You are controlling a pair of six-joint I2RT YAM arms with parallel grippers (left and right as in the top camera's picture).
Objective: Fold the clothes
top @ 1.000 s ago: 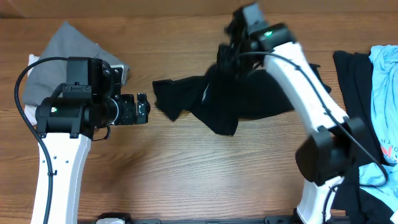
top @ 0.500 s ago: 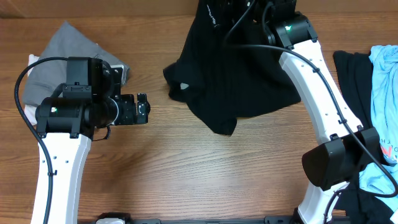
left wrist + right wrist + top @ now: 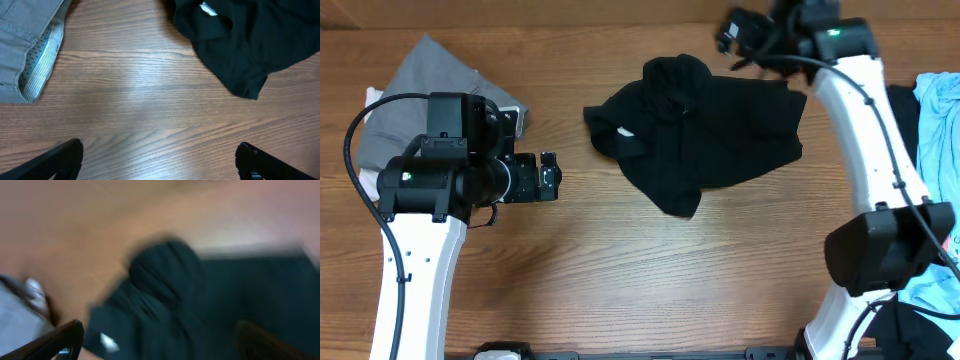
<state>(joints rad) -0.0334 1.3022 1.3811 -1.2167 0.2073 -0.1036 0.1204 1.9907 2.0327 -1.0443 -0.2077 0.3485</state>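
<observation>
A black T-shirt (image 3: 705,135) lies crumpled on the wooden table, bunched up at its far end, with a white tag (image 3: 625,132) showing near its left edge. My right gripper (image 3: 730,36) hangs above the shirt's far edge, open and holding nothing. The right wrist view is blurred: the black T-shirt (image 3: 190,300) lies below the right gripper (image 3: 162,340), whose jaws stand wide apart. My left gripper (image 3: 551,178) is open over bare wood to the left of the shirt. In the left wrist view the left gripper (image 3: 160,162) is empty, with the shirt (image 3: 245,40) ahead at the right.
A folded grey garment (image 3: 420,85) lies at the far left behind the left arm; its striped hem (image 3: 40,55) shows in the left wrist view. More clothes, black and light-blue garments (image 3: 935,110), are piled at the right edge beside the right arm.
The right gripper lifted the black T-shirt up and back, then opened and let go. The shirt dropped into a heap, and the right arm swung to the right. The left arm stayed still.
</observation>
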